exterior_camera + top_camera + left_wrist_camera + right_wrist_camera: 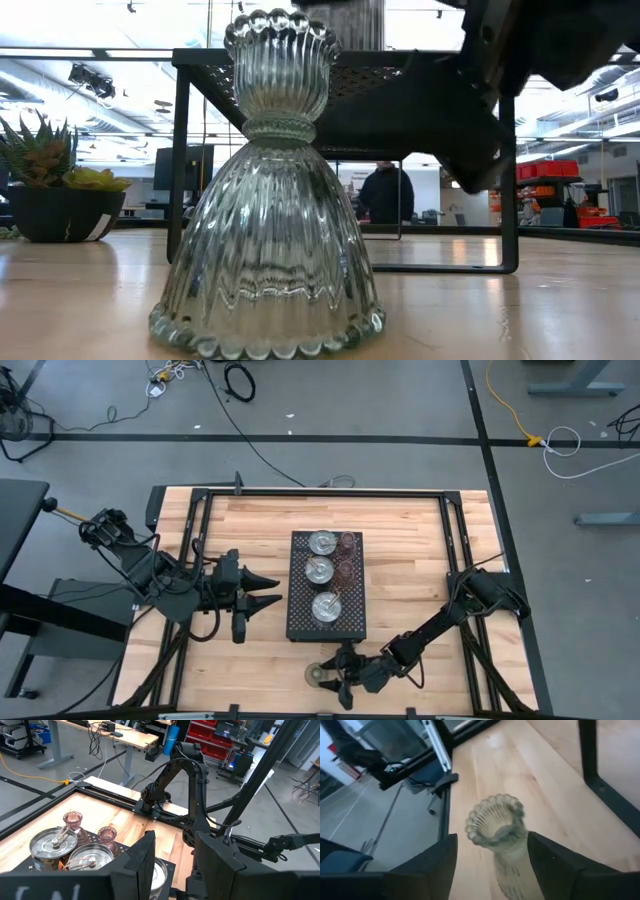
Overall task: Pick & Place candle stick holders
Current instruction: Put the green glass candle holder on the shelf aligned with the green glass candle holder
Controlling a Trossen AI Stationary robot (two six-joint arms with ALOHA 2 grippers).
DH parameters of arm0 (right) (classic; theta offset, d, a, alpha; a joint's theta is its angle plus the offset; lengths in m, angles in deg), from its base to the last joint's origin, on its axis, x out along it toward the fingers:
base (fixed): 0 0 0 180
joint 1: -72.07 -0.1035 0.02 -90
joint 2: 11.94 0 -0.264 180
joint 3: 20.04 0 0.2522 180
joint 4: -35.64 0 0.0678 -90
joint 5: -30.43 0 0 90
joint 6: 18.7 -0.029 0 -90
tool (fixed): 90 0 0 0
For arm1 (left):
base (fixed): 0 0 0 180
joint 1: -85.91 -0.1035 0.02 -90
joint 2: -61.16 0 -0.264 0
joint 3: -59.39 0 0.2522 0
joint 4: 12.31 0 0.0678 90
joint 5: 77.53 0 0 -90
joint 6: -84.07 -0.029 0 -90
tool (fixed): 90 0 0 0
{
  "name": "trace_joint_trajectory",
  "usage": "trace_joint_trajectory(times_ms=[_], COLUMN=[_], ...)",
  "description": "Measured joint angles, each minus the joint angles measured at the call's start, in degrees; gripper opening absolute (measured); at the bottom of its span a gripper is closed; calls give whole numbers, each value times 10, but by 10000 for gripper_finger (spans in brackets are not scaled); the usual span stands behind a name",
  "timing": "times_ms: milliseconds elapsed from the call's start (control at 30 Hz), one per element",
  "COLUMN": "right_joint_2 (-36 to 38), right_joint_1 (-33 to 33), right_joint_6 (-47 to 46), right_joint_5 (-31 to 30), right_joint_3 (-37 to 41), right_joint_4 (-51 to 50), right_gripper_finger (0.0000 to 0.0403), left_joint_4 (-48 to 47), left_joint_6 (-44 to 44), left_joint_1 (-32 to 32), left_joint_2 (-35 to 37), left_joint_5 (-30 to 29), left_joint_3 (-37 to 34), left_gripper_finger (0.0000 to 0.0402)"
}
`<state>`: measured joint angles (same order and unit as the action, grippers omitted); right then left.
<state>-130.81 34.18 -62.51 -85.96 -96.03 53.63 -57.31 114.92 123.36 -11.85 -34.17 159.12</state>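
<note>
Right gripper straddles the olive holder at the near edge!
Tray (300,622) holds five others; right gripper (340,678), half-open, flanks the glass holder (496,831) without clamping; a bump topples it. Left gripper (268,590) waits partly open, empty.

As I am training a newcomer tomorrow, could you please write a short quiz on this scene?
1. True or false: the green holder lies on its side.
2. How many silver cups stand on the tray?
3. Which pincer flanks the green holder? A) left B) right C) neither

Key: 1 false, it stands upright on the table. 2 three. 3 B, the right pincer; the left pincer waits beside the tray.
</note>
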Motion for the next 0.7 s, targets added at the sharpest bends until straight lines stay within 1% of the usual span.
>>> trace_joint_trajectory(times_ms=[167,367,433,633,700], right_joint_2=[0,0,0,0,0], right_joint_1=[0,7,12,24,27], right_joint_6=[73,158,172,201,206], right_joint_5=[-1,-1,2,5,14], right_joint_3=[0,0,0,0,0], right_joint_4=[24,-10,-24,-21,-15], right_gripper_finger=[255,251,249,247,247], left_joint_4=[0,1,1,10,16], left_joint_6=[-3,-2,-2,-1,-1], left_joint_1=[0,0,0,0,0], left_joint_2=[0,0,0,0,0], left_joint_5=[0,0,0,-7,-13], left_joint_3=[0,0,0,0,0], left_gripper_finger=[142,142,142,142,142])
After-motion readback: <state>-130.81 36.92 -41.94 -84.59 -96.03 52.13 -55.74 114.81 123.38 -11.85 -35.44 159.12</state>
